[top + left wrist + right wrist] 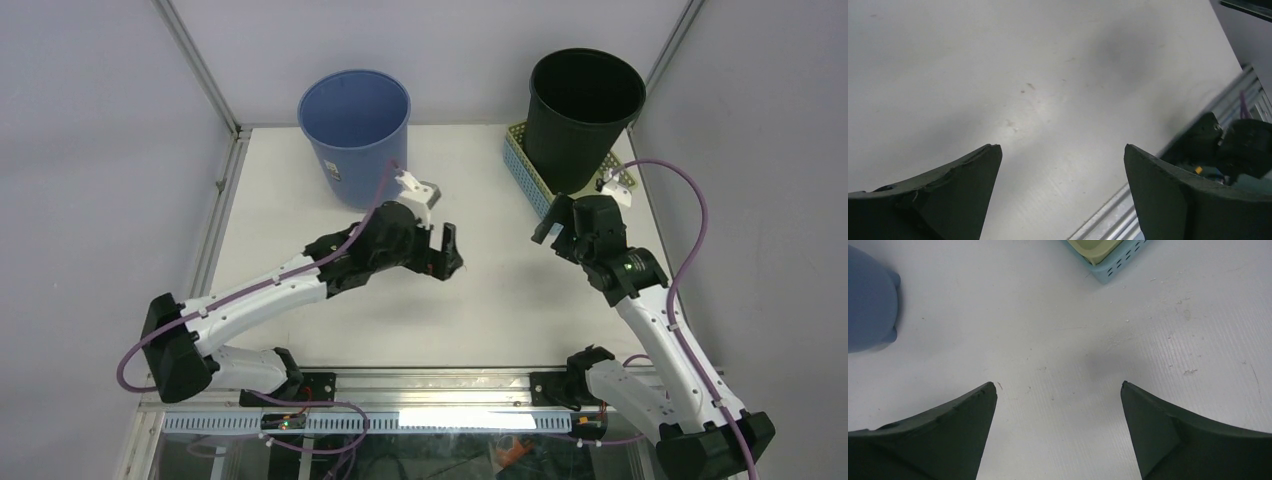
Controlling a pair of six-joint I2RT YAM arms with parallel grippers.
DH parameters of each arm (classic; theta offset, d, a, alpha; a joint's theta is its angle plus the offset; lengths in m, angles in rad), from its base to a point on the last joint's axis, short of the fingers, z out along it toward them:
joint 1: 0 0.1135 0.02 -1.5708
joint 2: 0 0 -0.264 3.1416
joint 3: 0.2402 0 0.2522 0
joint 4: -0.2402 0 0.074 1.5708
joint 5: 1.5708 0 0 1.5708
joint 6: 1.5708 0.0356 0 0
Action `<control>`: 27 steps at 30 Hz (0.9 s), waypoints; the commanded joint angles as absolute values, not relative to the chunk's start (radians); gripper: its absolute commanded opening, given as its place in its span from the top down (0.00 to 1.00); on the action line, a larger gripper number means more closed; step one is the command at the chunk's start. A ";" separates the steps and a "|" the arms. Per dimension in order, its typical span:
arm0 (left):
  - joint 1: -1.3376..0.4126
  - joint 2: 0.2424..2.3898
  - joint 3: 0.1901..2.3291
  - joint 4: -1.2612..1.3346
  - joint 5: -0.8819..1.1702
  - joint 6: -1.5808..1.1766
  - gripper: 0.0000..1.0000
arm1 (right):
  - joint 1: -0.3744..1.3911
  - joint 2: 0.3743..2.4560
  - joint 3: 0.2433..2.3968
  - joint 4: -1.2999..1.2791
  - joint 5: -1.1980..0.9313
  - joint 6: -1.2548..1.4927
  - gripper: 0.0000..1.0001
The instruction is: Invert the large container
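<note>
White tabletop (pixel 500 310) carries two upright bins at its far edge: a blue bin (pixel 355 135) on the left and a black bin (pixel 580 115) on the right, standing in a pale-blue basket (pixel 522 165). Nearer, the left gripper (pixel 443 252) and right gripper (pixel 555 225) hover over the surface, jaws spread wide, holding nothing.

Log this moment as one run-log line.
left gripper open, empty | right gripper open, empty | blue bin upright, untouched | black bin upright, untouched | flip not started

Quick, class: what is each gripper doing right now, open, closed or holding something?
Left gripper: open, holding nothing.
Right gripper: open, holding nothing.
</note>
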State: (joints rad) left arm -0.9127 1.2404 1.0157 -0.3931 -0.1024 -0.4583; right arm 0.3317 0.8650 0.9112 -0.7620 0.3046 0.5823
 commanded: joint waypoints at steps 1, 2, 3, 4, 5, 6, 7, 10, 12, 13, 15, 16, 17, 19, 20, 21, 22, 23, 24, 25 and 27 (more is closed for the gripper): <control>-1.003 1.342 1.206 -0.384 -0.129 -0.380 0.01 | 0.336 0.863 0.934 -0.709 0.316 0.582 0.01; -1.003 1.365 1.243 -0.406 -0.157 -0.362 0.01 | 0.336 0.861 0.934 -0.709 0.316 0.584 0.01; -1.002 1.382 1.293 -0.432 -0.191 -0.336 0.01 | 0.336 0.856 0.935 -0.707 0.317 0.586 0.01; -1.001 1.399 1.340 -0.458 -0.226 -0.305 0.01 | 0.336 0.853 0.933 -0.705 0.316 0.586 0.01; -0.998 1.414 1.395 -0.483 -0.257 -0.273 0.01 | 0.336 0.849 0.931 -0.704 0.316 0.586 0.01; -0.990 1.422 1.447 -0.503 -0.282 -0.240 0.01 | 0.336 0.850 0.931 -0.704 0.315 0.587 0.01; -0.976 1.448 1.491 -0.520 -0.300 -0.210 0.01 | 0.336 0.850 0.934 -0.704 0.313 0.587 0.01; -0.902 1.467 1.591 -0.535 -0.306 -0.140 0.01 | 0.336 0.851 0.955 -0.716 0.308 0.590 0.01; -0.837 1.478 1.644 -0.534 -0.275 -0.114 0.01 | 0.336 0.846 0.960 -0.721 0.308 0.592 0.01; -0.806 1.484 1.668 -0.534 -0.239 -0.104 0.01 | 0.336 0.841 0.962 -0.722 0.308 0.592 0.01; -0.738 1.502 1.717 -0.535 -0.197 -0.096 0.01 | 0.336 0.833 0.967 -0.719 0.307 0.591 0.01; -0.708 1.513 1.746 -0.541 -0.190 -0.087 0.01 | 0.336 0.831 0.972 -0.721 0.304 0.589 0.01; -0.693 1.524 1.773 -0.546 -0.192 -0.079 0.01 | 0.336 0.831 0.976 -0.723 0.303 0.587 0.01; -0.667 1.552 1.828 -0.561 -0.193 -0.053 0.01 | 0.336 0.833 0.987 -0.727 0.300 0.583 0.01; -0.649 1.568 1.851 -0.569 -0.195 -0.040 0.01 | 0.336 0.835 0.992 -0.730 0.299 0.582 0.01; -0.625 1.590 1.870 -0.578 -0.187 -0.031 0.01 | 0.336 0.840 0.996 -0.732 0.297 0.581 0.01; -0.598 1.614 1.891 -0.585 -0.171 -0.028 0.01 | 0.336 0.844 1.001 -0.733 0.292 0.581 0.01; -0.565 1.634 1.901 -0.587 -0.150 -0.032 0.01 | 0.336 0.846 1.004 -0.735 0.287 0.581 0.01; -0.534 1.652 1.909 -0.588 -0.106 -0.038 0.01 | 0.336 0.849 1.007 -0.735 0.283 0.585 0.01; -0.509 1.673 1.912 -0.586 -0.077 -0.048 0.01 | 0.336 0.852 1.010 -0.737 0.280 0.588 0.01; -0.489 1.698 1.912 -0.587 -0.049 -0.042 0.01 | 0.336 0.851 1.017 -0.745 0.273 0.597 0.02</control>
State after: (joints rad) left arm -0.5560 1.6402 1.8790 -0.5610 -0.1490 -0.0803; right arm 0.3317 0.8528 0.9615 -0.7616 0.2886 0.5827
